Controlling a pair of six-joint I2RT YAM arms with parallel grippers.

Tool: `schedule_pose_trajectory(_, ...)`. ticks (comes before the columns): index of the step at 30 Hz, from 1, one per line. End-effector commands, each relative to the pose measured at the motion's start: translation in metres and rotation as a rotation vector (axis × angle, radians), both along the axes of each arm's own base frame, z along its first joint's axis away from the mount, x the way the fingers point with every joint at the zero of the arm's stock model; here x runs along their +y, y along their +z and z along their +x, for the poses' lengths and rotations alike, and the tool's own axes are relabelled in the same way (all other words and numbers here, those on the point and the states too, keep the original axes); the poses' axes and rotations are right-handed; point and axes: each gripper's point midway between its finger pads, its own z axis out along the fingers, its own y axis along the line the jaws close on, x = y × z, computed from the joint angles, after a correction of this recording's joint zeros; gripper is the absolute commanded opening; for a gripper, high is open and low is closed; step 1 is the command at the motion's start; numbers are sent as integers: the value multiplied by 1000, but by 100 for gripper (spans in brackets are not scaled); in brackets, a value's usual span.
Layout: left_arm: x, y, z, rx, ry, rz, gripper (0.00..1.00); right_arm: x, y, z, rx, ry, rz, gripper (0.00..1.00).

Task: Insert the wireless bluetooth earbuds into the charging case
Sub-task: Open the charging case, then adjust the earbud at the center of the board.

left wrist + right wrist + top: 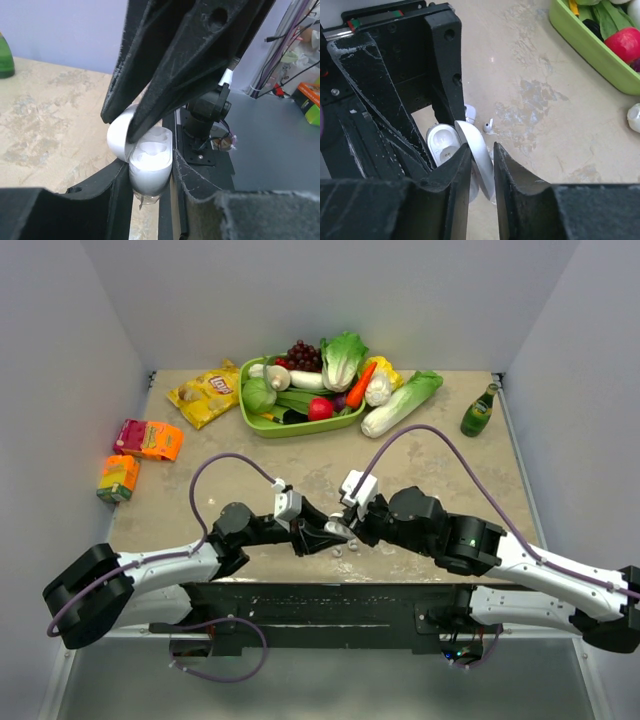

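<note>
Inspecting the near edge of the table (560, 125), you find the left gripper (150, 167) clenched on the open charging case (442, 142). Your right gripper (481, 150) pinches its lid (477, 145) between both fingers. The earbuds (488, 125) lie loose on the table, below the case.
</note>
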Motion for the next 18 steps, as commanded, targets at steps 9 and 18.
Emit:
schedule_pose_trajectory(9, 30, 13, 20, -24, 222, -146, 0, -39, 61, 38, 10, -418, 403, 60)
schedule_pose_trajectory(18, 69, -1, 24, -21, 402, -168, 0, -39, -94, 46, 365, -537, 323, 47)
